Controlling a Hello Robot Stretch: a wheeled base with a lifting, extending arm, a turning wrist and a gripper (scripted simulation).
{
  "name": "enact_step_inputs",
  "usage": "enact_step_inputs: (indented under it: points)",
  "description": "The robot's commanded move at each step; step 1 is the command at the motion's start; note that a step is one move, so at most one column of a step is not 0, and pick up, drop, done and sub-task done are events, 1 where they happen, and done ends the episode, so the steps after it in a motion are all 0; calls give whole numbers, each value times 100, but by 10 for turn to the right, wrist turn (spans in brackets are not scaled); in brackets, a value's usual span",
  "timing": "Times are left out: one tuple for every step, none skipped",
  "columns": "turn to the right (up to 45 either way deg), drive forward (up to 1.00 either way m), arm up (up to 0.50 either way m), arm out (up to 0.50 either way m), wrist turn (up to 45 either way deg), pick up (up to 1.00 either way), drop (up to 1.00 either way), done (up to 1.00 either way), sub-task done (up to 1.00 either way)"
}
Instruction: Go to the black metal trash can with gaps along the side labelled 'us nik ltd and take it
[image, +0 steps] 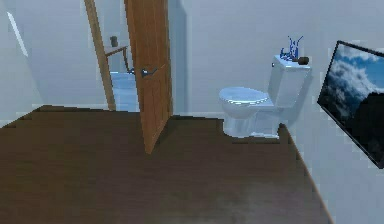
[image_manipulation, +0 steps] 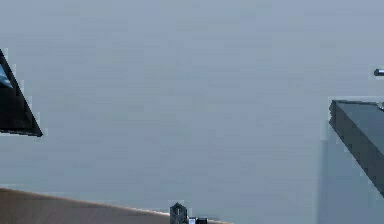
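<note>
hunting the bin: look wide before driving

dark wood floor (image: 150, 175) runs bare from the camera to a white toilet (image: 250, 105) against the far wall. a brown door (image: 150, 70) stands ajar left of it, and a paler room shows through the doorway (image: 118, 85). a framed sky picture (image: 355, 95) hangs on the wall at the forward view's right. where the black metal trash can stands cannot be told from here, so the step in hand is, by my reading, a search. best to turn the base slowly and sweep this room's corners, then try the doorway, keeping well off the door's free edge while passing. in the arm side view a small dark tip, probably the gripper (image_manipulation: 180, 213), pokes up at the bottom edge before a blank grey wall (image_manipulation: 190, 100). too little of its far end shows to tell whether it holds anything. the arm is better kept tucked in until the can is close alongside.
</note>
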Motion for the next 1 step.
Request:
enact_step_inputs:
  points:
    - [0,0,0,0,450,0,0,0,0]
